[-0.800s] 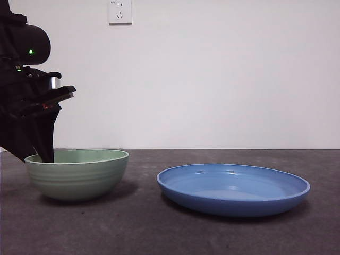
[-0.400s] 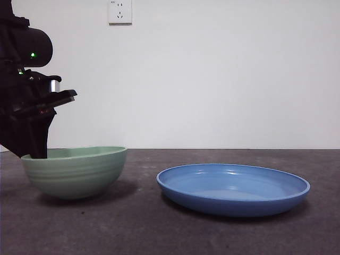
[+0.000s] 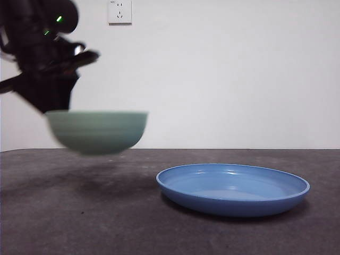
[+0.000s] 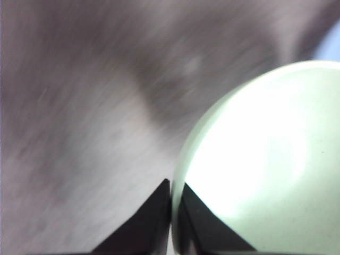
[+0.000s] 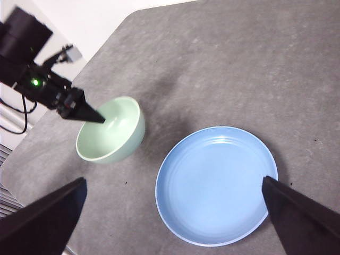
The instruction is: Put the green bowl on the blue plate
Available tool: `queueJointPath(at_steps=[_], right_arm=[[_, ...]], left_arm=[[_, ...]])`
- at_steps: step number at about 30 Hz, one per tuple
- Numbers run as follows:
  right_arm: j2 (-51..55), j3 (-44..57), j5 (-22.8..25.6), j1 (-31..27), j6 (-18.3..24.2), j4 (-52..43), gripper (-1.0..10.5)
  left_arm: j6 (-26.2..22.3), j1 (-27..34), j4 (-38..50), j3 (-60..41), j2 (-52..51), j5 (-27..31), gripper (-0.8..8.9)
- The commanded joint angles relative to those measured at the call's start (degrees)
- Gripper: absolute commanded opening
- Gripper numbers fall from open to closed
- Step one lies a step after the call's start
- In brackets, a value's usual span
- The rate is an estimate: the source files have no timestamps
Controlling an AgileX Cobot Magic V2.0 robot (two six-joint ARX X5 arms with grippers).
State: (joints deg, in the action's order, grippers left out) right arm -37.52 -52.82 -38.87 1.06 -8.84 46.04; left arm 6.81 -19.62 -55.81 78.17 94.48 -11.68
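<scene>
Left arm [image 3: 45, 58] is looking all black and chunky, green LEDs glowing near the top, and its jaws are tapering into thin black wedges.

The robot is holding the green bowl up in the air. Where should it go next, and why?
Probably sideways toward the blue plate. The left gripper pinches the green bowl's rim, and the bowl hangs above the table, beside the plate, not over it.

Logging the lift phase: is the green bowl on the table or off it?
Off it. The green bowl hangs clear above the table, its shadow below, with the left gripper clamped on its rim.
</scene>
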Motion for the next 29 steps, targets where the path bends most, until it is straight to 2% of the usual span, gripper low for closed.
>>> queueJointPath(at_steps=[1, 11, 19, 29], right_arm=[[-0.2, -0.9, -0.2, 0.1, 0.1, -0.3, 5.8], [-0.2, -0.9, -0.2, 0.1, 0.1, -0.3, 5.8], [-0.2, -0.9, -0.2, 0.1, 0.1, -0.3, 5.8], [-0.2, -0.9, -0.2, 0.1, 0.1, -0.3, 5.8]], left_arm=[[1.8, -2.5, -0.5, 4.7, 2.8, 0.1, 0.16], [4.4, -11.2, -2.8, 19.8, 15.0, 0.1, 0.16], [4.5, -17.5, -3.3, 30.8, 24.7, 0.6, 0.16], [4.4, -21.8, -3.2, 32.1, 30.4, 3.8, 0.16]])
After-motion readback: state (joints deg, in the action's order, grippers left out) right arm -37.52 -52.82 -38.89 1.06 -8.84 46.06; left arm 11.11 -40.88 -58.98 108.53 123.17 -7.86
